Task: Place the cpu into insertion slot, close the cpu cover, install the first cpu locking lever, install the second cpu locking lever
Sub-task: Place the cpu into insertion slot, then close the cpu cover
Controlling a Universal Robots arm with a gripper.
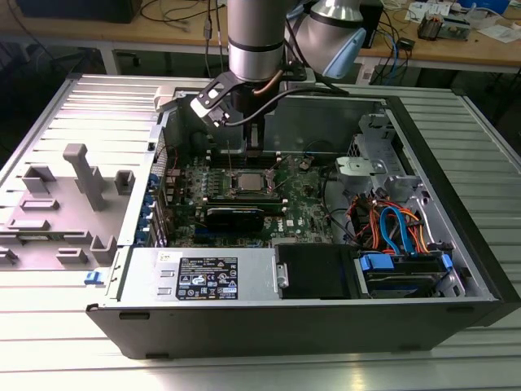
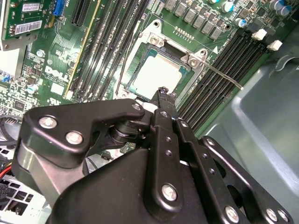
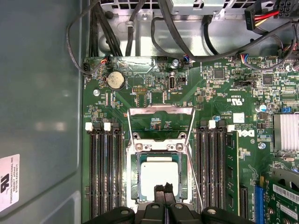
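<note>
The cpu (image 3: 160, 175) (image 2: 159, 74), a small square chip with a silver top, lies flat in the insertion slot (image 3: 134, 186) (image 2: 140, 63) on the green motherboard. The cpu cover (image 3: 161, 111), a silvery frame with a square opening, stands swung up off the slot. A thin metal locking lever (image 3: 193, 172) (image 2: 224, 77) sticks out loose beside the slot. My gripper (image 3: 164, 187) (image 2: 162, 91) (image 1: 244, 142) hangs just above the chip's edge with its black fingers together and nothing between them.
Long black memory slots (image 3: 105, 172) (image 3: 212, 168) flank the socket on both sides. Black cables (image 3: 140, 28) run along the case wall. A drive bay with blue and orange cables (image 1: 391, 228) sits at the exterior view's right. The power supply (image 1: 203, 277) is at the front.
</note>
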